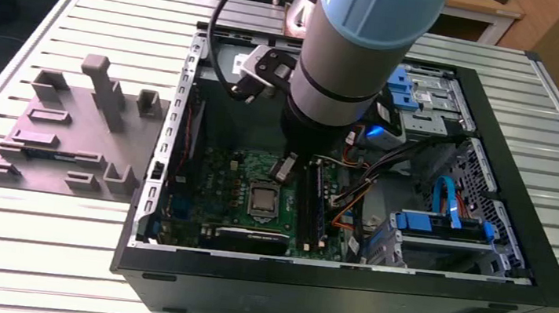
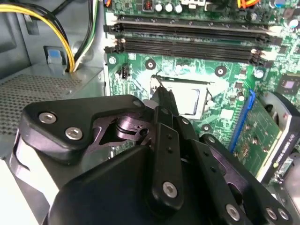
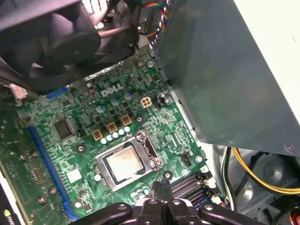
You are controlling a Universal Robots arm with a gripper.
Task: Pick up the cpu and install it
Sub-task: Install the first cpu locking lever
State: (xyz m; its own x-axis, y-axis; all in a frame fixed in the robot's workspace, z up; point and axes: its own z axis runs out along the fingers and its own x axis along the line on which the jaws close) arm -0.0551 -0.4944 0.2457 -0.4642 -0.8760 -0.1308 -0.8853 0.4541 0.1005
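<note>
Already the cpu (image 3: 124, 162) lies flat in the socket (image 3: 128, 164) on the green motherboard (image 3: 79, 140), its silvery top facing up inside the metal frame. In the exterior view the same chip (image 1: 263, 199) sits near the middle of the board inside the open black computer case (image 1: 349, 291), which rests on a slatted metal table (image 1: 37, 255). Hanging just above the board, the gripper (image 3: 161, 186) has its dark fingers (image 2: 165, 101) pressed together, with nothing visible between them; from the second wrist view they seem to sit over the socket's edge rather than on the chip, though that angle is hard to judge. Long black memory slots (image 2: 187, 37) run beside the socket, and a grey parts holder (image 1: 71, 133) stands on the table at the exterior view's left of the case.
</note>
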